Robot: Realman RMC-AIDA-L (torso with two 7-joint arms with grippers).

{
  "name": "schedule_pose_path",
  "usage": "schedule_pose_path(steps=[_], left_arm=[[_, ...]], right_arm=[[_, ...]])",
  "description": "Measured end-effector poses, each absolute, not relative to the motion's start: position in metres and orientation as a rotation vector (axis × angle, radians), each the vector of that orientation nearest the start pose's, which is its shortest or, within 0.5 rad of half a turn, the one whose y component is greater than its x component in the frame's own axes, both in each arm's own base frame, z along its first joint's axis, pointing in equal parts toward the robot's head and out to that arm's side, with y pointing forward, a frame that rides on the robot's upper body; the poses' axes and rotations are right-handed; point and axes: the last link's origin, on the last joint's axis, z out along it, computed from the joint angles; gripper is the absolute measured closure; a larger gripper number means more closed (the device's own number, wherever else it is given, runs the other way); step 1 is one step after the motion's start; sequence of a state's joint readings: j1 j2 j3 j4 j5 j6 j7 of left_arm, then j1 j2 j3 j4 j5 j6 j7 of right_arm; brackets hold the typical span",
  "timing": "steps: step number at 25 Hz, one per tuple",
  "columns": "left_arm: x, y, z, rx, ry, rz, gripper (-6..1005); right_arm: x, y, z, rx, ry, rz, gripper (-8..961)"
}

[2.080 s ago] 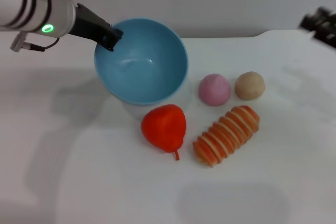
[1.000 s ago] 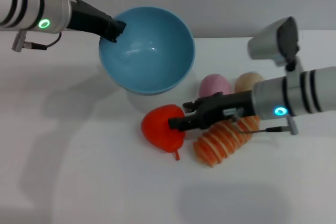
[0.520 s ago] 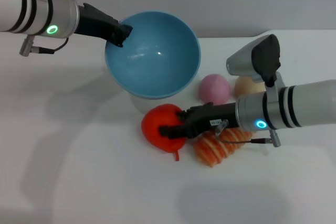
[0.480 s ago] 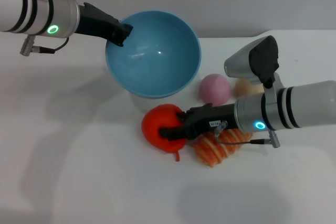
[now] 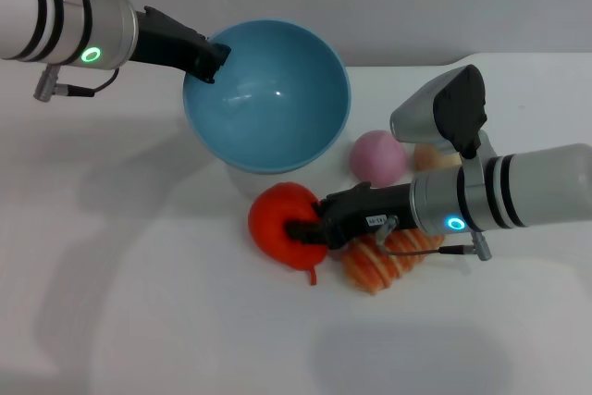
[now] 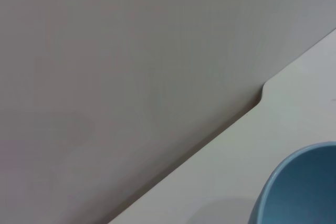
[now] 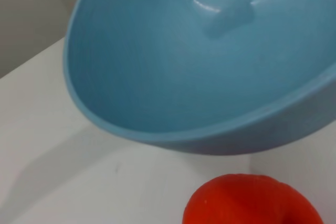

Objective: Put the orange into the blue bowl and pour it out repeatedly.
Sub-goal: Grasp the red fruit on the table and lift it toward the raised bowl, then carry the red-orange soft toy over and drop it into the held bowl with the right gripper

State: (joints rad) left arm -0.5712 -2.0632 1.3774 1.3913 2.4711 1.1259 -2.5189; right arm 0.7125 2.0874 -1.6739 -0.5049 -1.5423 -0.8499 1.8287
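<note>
Right claw closing in on the orange

The right gripper (image 5: 305,230) is pressing against the orange (image 5: 277,225); its grip is hidden. The left gripper (image 5: 215,57) is clamping the blue bowl (image 5: 268,99) rim, tilted just above. A glancing contact could roll the fruit toward the striped oblong (image 5: 388,261) beside it.

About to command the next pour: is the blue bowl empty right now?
Empty. The blue bowl, held tilted by the left gripper, shows bare inside; the orange lies on the table at the right gripper.
</note>
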Motion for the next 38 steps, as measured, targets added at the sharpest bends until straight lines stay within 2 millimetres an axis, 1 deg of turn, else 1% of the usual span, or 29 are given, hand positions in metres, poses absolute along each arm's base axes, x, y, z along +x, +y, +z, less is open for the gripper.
schedule_pose_path(steps=[1,6,9,12,14,16,18,20,21,22,27,29,30,31,33,36,38], left_arm=[[-0.148,0.404,0.021,-2.402,-0.687,-0.005,999],[-0.151,0.404,0.019,-2.403,-0.699,0.004,1000],[-0.151,0.403,0.017,-2.409,-0.693,0.01,1000],[-0.15,0.402,0.015,-2.416,-0.685,0.016,999],[-0.15,0.402,0.015,-2.415,-0.685,0.019,999],[-0.151,0.403,0.016,-2.413,-0.684,0.022,999],[-0.152,0.404,0.017,-2.406,-0.679,0.024,1000],[-0.152,0.405,0.019,-2.396,-0.669,0.029,1000],[-0.152,0.406,0.019,-2.39,-0.662,0.039,1000],[-0.153,0.407,0.019,-2.386,-0.655,0.053,1000],[-0.156,0.408,0.011,-2.411,-0.658,0.127,1000],[-0.155,0.406,0.005,-2.437,-0.648,0.156,999],[-0.153,0.402,-0.004,-2.47,-0.626,0.187,999],[-0.153,0.402,-0.004,-2.47,-0.626,0.187,999],[-0.149,0.397,-0.011,-2.502,-0.604,0.208,999],[-0.143,0.39,-0.02,-2.54,-0.577,0.232,999],[-0.14,0.388,-0.024,-2.561,-0.567,0.239,999]], right_arm=[[0.207,0.361,-0.124,-2.75,0.936,0.251,352],[0.208,0.359,-0.124,-2.754,0.937,0.256,597],[0.208,0.356,-0.121,-2.755,0.935,0.281,669],[0.206,0.35,-0.114,-2.76,0.921,0.365,741],[0.206,0.346,-0.104,-2.745,0.907,0.461,761],[0.207,0.343,-0.089,-2.721,0.909,0.562,781],[0.208,0.34,-0.07,-2.712,0.917,0.671,800],[0.204,0.332,-0.049,-2.753,0.899,0.797,818],[0.204,0.332,-0.049,-2.753,0.899,0.797,827],[0.197,0.324,-0.026,-2.791,0.83,0.923,836],[0.181,0.315,0.004,-2.836,0.678,1.03,862],[0.176,0.315,0.011,-2.841,0.639,1.047,872],[0.173,0.319,0.015,-2.823,0.615,1.054,877],[0.173,0.319,0.015,-2.823,0.615,1.054,884],[0.173,0.325,0.017,-2.794,0.611,1.044,898],[0.176,0.332,0.012,-2.781,0.588,0.98,919],[0.178,0.337,0.004,-2.778,0.609,0.95,916]])
